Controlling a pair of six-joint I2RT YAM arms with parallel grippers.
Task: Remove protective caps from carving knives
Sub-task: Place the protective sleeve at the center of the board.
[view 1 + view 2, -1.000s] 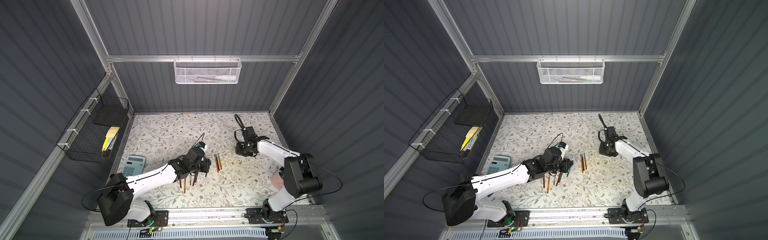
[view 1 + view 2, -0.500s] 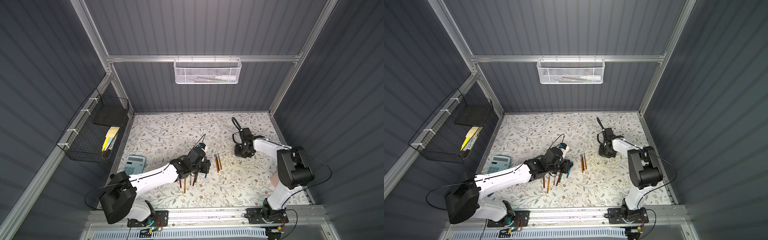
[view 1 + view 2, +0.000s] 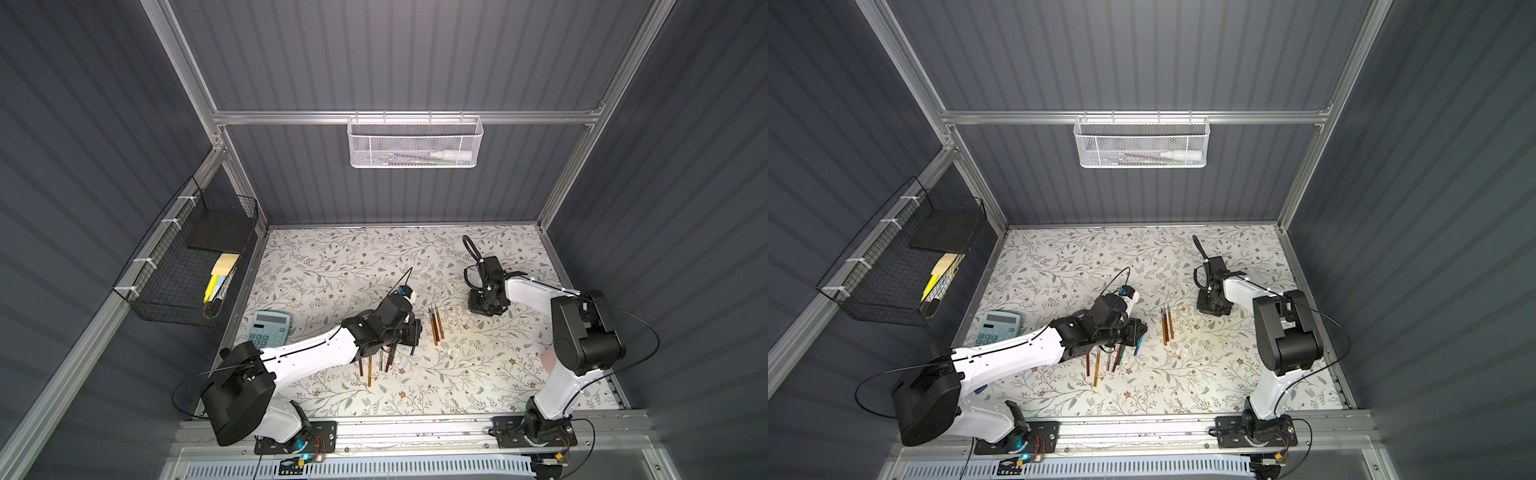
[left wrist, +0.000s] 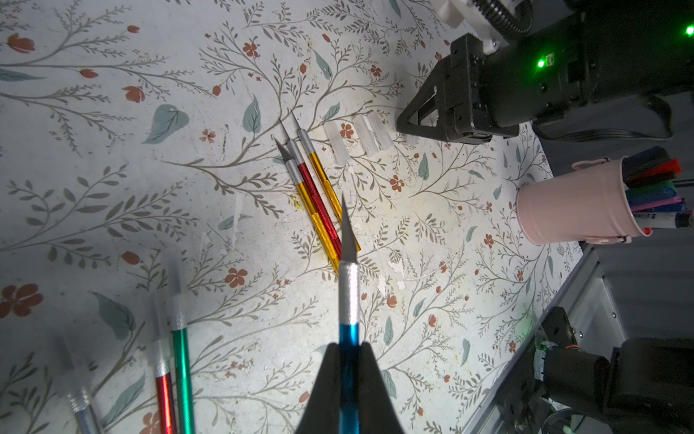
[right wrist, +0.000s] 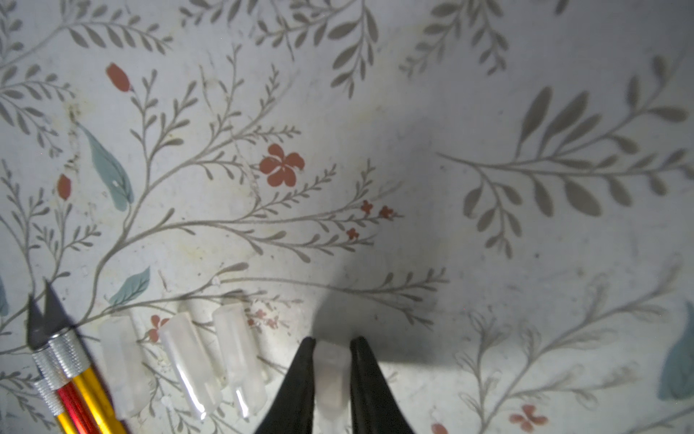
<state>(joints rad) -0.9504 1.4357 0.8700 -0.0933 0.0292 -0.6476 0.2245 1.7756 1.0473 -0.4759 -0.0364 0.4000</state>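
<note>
In both top views we are looking down from high over the table (image 3: 332,257) (image 3: 1059,257) at its 6 o'clock edge, sharing the whole cell. The left wrist camera is riding close behind the left gripper (image 4: 349,345) and blue knife (image 4: 349,293), facing 2 o'clock. The right wrist camera is sitting even closer over the right gripper (image 5: 333,340) and its cap (image 5: 332,379), facing 12 o'clock. Both are sharing three loose caps (image 4: 363,139) (image 5: 189,364).

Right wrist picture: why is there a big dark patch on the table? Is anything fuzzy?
Right wrist view: the dark patch is shadow from the right gripper, and the cap between its fingers looks soft. Left wrist view: the green knife is blurred toward its tip, while the blue knife has a sharp blade.
</note>
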